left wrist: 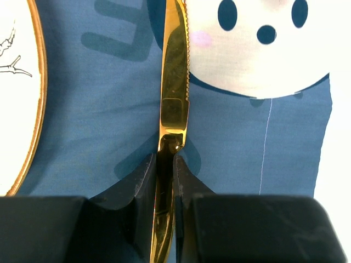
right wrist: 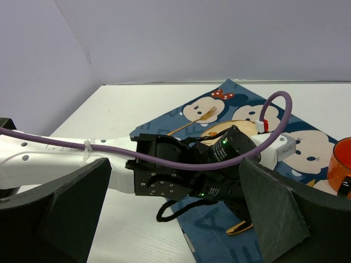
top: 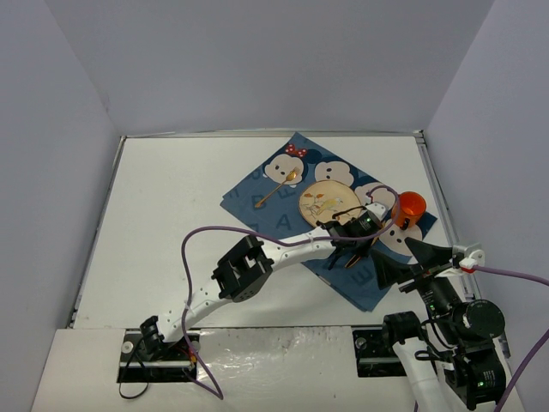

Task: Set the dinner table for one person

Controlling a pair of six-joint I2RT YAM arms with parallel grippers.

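Left wrist: left claw point(left wrist: 165, 164) clamps the gold knife point(left wrist: 175, 82)

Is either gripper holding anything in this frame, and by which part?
The left gripper is shut on the gold knife, pinching its handle just behind the blade, over the blue cloth. The right gripper is open and empty.

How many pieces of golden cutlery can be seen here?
2: a fork on the cloth left of the plate; a knife in the left gripper. The arm may hide more.
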